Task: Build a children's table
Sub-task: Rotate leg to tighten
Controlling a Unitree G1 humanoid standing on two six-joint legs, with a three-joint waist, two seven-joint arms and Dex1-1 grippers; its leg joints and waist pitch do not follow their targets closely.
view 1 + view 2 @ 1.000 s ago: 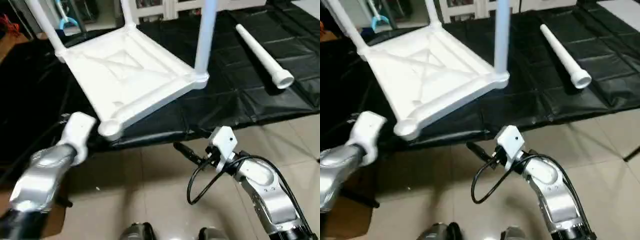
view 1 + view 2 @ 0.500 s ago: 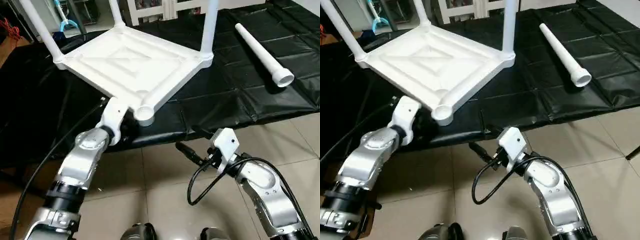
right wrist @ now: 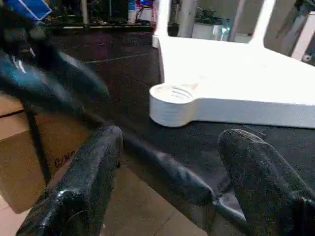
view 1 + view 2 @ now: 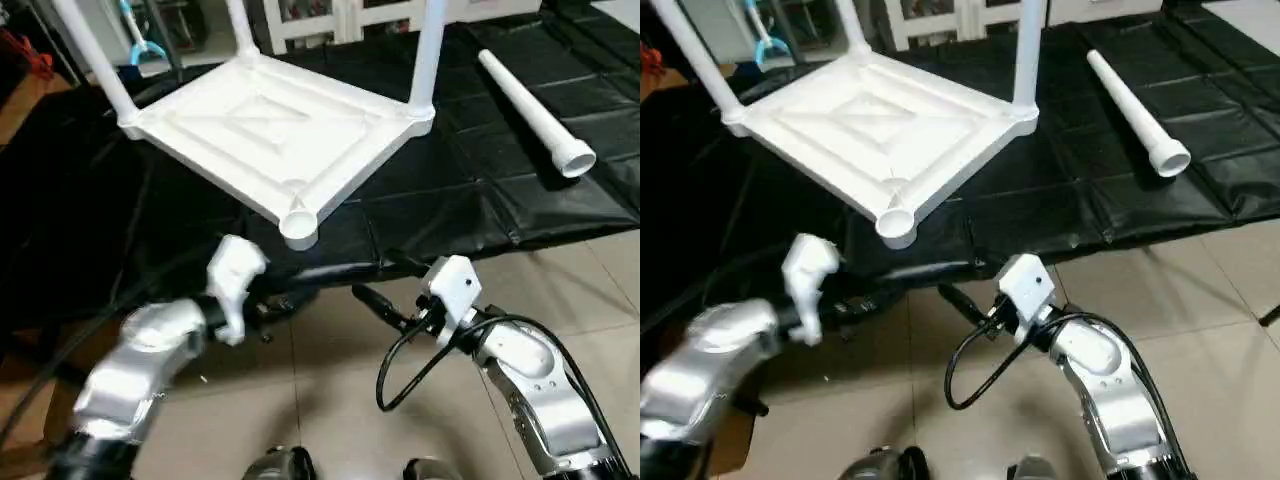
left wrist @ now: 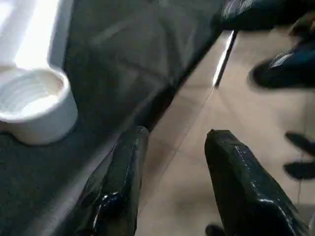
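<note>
The children's table lies upside down on a black-covered bench. Its white tabletop shows the ribbed underside, and three legs stand upright in corner sockets. The near corner socket is empty. A fourth white leg lies loose on the cloth at the right. My left gripper is open and holds nothing, just below and in front of the empty socket. My right gripper is open and empty too, at about table-top height in front of the bench edge, pointing at the same socket.
The black cloth's front edge overhangs a tiled floor. A black cable loops from my right wrist. White furniture and a blue object stand behind the bench. A cardboard box sits low at the left.
My left arm has pulled back from the tabletop's near edge and now hangs in front of the bench. The tabletop has turned on the bench, its near corner further right than a second ago. The right arm has stayed put.
</note>
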